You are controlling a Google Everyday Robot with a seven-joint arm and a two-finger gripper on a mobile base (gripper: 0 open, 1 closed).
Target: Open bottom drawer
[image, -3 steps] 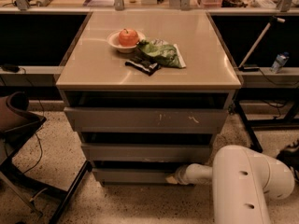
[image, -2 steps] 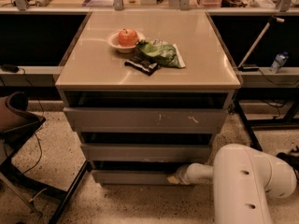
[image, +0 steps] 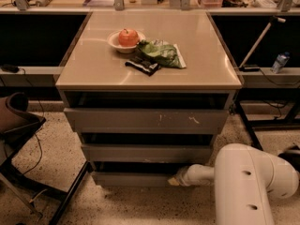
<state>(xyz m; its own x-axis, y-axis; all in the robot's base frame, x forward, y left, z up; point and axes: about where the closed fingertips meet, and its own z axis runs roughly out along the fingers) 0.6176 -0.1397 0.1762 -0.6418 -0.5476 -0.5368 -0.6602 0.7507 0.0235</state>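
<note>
Gripper has closed at the bottom drawer (image: pixel 131 178), right end, above speckled floor (image: pixel 140 206); grip unclear.

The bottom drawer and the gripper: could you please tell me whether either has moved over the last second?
Only the gripper has changed: it has closed. The gripper stays low at the front of the bottom drawer, towards its right end, and the drawer sits as it did. The apple and the green bag on the cabinet top have not moved either.
</note>
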